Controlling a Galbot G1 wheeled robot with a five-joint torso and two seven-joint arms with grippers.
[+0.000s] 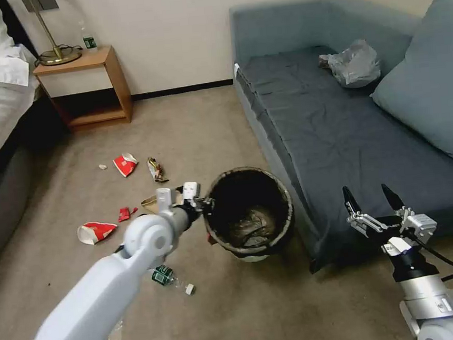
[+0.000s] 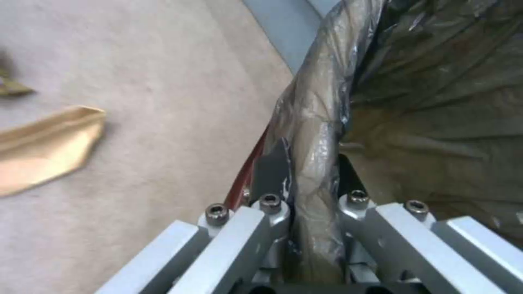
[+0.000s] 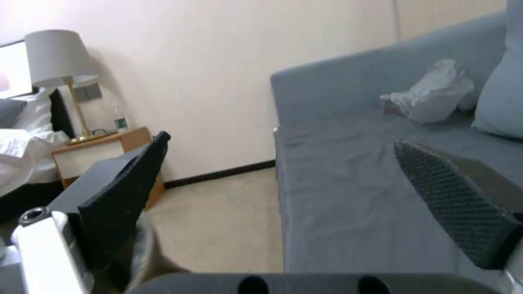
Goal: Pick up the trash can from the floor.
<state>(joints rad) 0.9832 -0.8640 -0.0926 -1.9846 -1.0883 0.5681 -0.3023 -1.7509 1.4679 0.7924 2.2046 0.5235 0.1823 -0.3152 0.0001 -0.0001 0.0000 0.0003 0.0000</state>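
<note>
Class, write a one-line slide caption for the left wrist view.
Left tool clamped on the liner-wrapped rim of the trash can, one finger inside and one outside, above the carpeted floor.

1. A blue sofa [image 1: 339, 128] carries a grey plastic bag [image 1: 354, 63] and a cushion [image 1: 431, 88].
2. A wooden nightstand [image 1: 89, 81] holds a brass lamp [image 1: 54, 47].
3. Two red paper cups [image 1: 125, 164] lie apart, well left of the sofa.

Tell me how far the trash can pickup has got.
Done: the left gripper is shut on the trash can rim, one finger outside the liner. Whether it has left the floor is unclear. The right gripper hangs open by the sofa.
</note>
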